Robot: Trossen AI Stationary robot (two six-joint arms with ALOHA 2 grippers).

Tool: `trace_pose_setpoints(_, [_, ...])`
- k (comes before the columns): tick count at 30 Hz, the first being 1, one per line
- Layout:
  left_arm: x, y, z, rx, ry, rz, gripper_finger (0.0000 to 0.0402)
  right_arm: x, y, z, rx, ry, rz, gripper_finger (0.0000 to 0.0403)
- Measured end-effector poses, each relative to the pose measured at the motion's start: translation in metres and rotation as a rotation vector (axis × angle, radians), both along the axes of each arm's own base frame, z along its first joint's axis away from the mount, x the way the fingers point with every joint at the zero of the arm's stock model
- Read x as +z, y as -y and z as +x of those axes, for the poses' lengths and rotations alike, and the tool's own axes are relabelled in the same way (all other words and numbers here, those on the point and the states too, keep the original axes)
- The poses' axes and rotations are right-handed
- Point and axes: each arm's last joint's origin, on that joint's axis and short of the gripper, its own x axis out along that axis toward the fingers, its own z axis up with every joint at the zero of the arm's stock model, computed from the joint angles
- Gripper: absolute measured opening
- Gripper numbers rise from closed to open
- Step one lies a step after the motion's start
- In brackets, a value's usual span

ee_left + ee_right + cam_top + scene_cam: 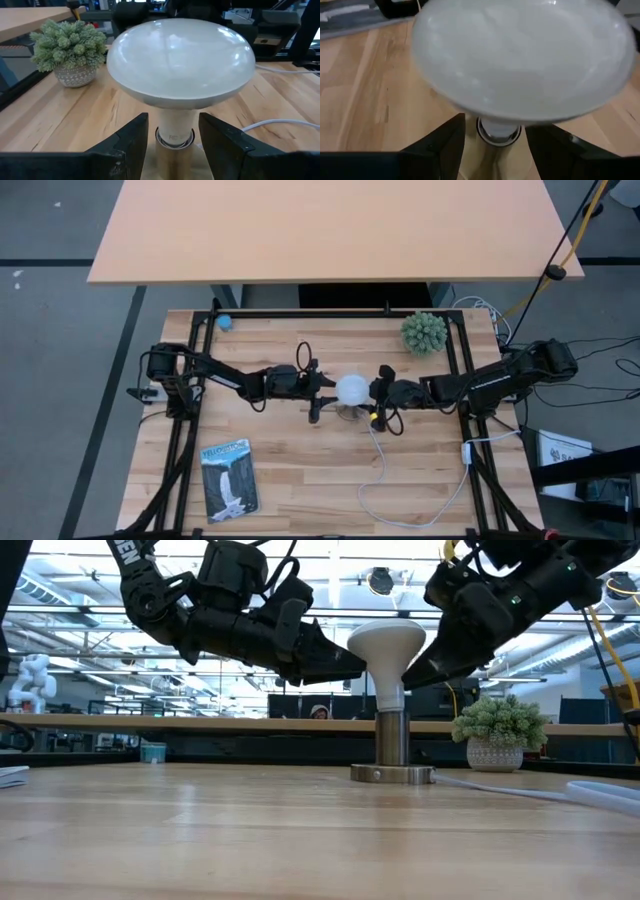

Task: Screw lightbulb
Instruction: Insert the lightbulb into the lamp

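The white frosted lightbulb (pixel 351 389) stands upright with its neck in the metal socket (pixel 392 740), whose round base disc (pixel 392 774) rests on the wooden table. My left gripper (pixel 173 132) comes level from the table's left, open, one finger on each side of the bulb's neck (pixel 175 127) below the dome, with a gap showing on both sides. My right gripper (pixel 495 132) comes from the table's right, also open, its fingers on either side of the same neck (pixel 499 129). In the low view both grippers (pixel 345 665) (pixel 415 670) flank the bulb.
A white cord (pixel 400 490) runs from the socket toward the near right. A green spiky plant in a pot (pixel 424 332) stands at the far right. A booklet (pixel 229 478) lies near left, and a small blue object (pixel 224 322) sits at the far left.
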Motion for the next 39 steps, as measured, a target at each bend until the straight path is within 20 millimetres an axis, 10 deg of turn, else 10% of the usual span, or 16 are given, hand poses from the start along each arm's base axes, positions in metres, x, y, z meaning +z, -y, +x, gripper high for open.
trace_pose_setpoints(11, [0.000,0.000,0.000,0.000,0.000,0.000,0.0179,0.005,0.002,-0.013,-0.022,-0.054,0.019,0.0166])
trace_pose_setpoints(23, [-0.008,0.000,-0.002,0.012,-0.080,-0.051,0.0173,0.003,0.003,-0.019,-0.088,-0.091,0.050,0.0032])
trace_pose_setpoints(31, [-0.010,0.001,-0.003,-0.040,-0.108,-0.069,0.0016,0.003,0.007,-0.019,-0.105,-0.097,0.052,0.0007])
trace_pose_setpoints(39, [-0.011,0.002,-0.003,-0.063,-0.115,-0.098,0.0002,-0.026,0.023,-0.035,-0.039,-0.003,0.142,0.0001])
